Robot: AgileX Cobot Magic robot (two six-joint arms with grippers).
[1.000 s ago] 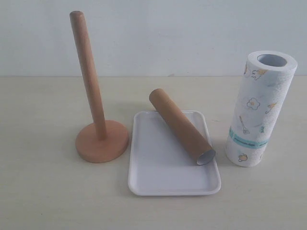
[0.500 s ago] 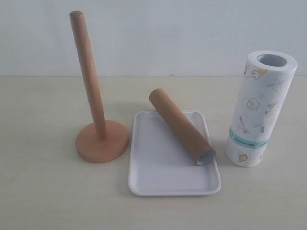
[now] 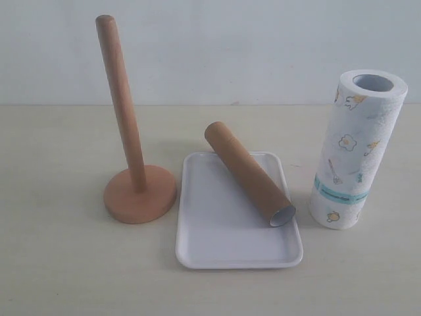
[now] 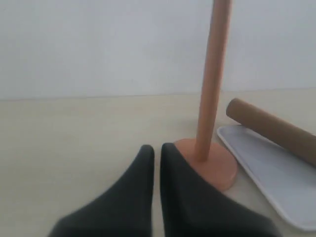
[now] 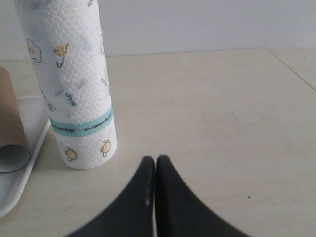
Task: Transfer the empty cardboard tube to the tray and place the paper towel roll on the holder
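Note:
The brown cardboard tube (image 3: 248, 172) lies slantwise across the white tray (image 3: 217, 230), its far end over the back rim and its open near end by the right rim. The printed paper towel roll (image 3: 355, 150) stands upright on the table right of the tray. Left of the tray stands the wooden holder (image 3: 139, 194), its dowel (image 3: 121, 99) bare. No gripper shows in the exterior view. In the left wrist view my left gripper (image 4: 157, 149) is shut and empty, high over the table, well short of the holder. In the right wrist view my right gripper (image 5: 155, 160) is shut and empty, beside the roll (image 5: 74, 79).
The pale table (image 3: 59, 263) runs back to a plain white wall (image 3: 230, 46). In the right wrist view a seam (image 5: 291, 69) crosses the table's corner. The tube's open end (image 5: 12, 158) and the tray's rim (image 5: 27, 168) show next to the roll.

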